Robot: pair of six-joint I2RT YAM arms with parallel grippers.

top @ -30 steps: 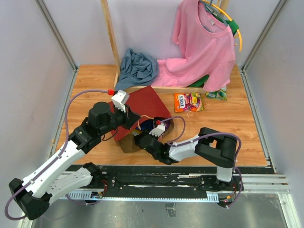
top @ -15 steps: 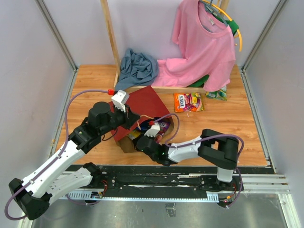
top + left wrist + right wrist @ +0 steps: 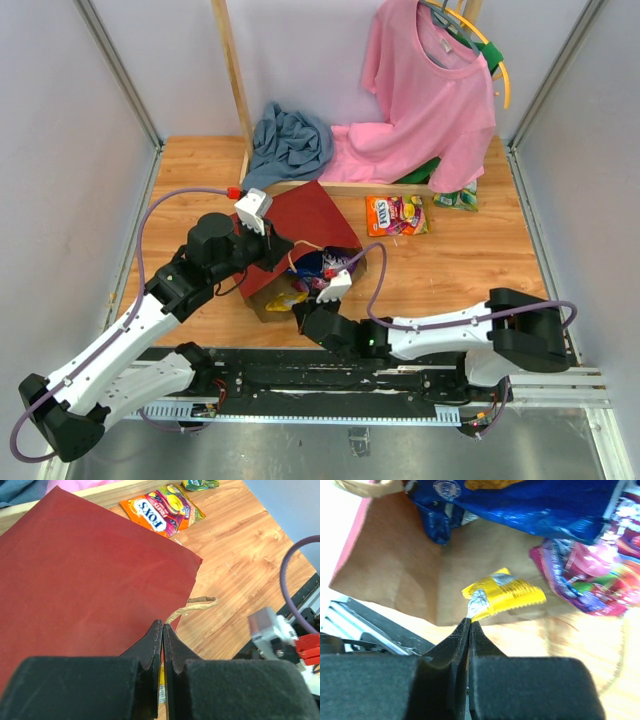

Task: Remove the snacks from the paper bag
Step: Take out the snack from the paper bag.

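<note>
Pinching the silvery corner of a yellow packet (image 3: pixel 507 592), the right fingers (image 3: pixel 465 630) are pressed together on it at the mouth of the paper bag (image 3: pixel 300 215), which lies on its side on the table (image 3: pixel 470 270) with a dark red face up. From that pinch the packet's long axis runs ahead of the fingers and back toward the mouth, so the coming move looks like a plain draw away from the bag, toward the near table edge. The right arm is the nearer one. The left fingers (image 3: pixel 156 640) are closed on the bag's twine handle (image 3: pixel 192 607), seemingly to steady it. Counted: one bag; three snacks at its mouth, namely the yellow packet, a blue chip bag (image 3: pixel 530 505) and a purple candy packet (image 3: pixel 585 575); two more on the table beyond the bag, an orange Fox's packet (image 3: pixel 397 214) and a green packet (image 3: pixel 455 198)
</note>
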